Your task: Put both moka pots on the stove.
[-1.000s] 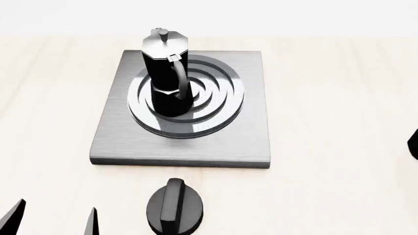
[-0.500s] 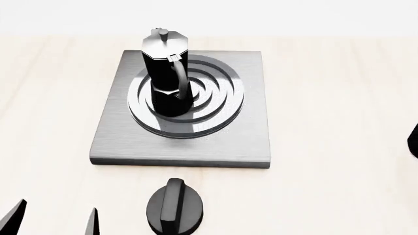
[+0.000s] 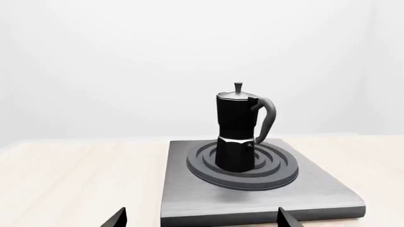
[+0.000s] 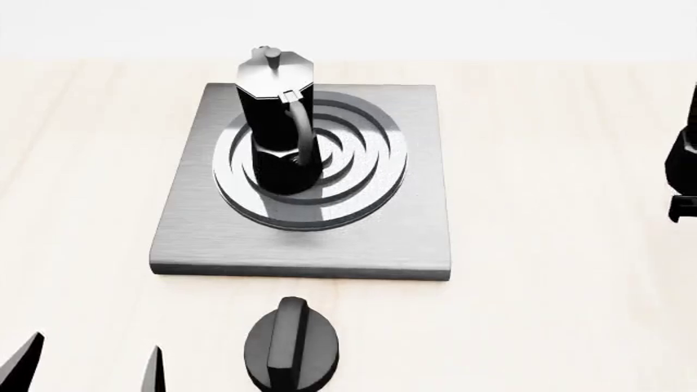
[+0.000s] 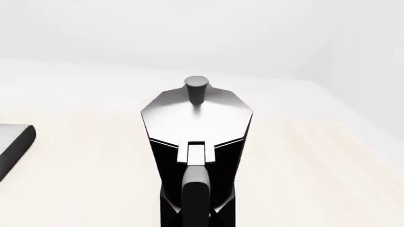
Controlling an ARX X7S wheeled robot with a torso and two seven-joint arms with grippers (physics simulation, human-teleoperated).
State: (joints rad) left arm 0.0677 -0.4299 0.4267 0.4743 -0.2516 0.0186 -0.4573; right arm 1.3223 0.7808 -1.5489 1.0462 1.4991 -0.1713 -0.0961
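One moka pot (image 4: 277, 122) stands upright on the ring burner of the stove (image 4: 414, 237); it also shows in the left wrist view (image 3: 239, 132) on the stove (image 3: 315, 198). My left gripper (image 4: 90, 367) is open and empty, short of the stove's near left corner, with only its fingertips (image 3: 117, 218) showing. The second moka pot (image 5: 196, 142) fills the right wrist view, handle toward the camera. My right gripper (image 5: 197, 222) is closed on its handle, its fingers lost against the black. That pot shows as a black shape (image 4: 686, 159) at the head view's right edge.
A black round knob (image 4: 290, 347) stands on the light wooden table (image 4: 544, 310) just in front of the stove. A corner of the stove (image 5: 13, 142) shows in the right wrist view, well apart from the held pot.
The black shape at the head view's right edge has moved farther up and into view. The pot on the stove, the knob and the left gripper have not moved.
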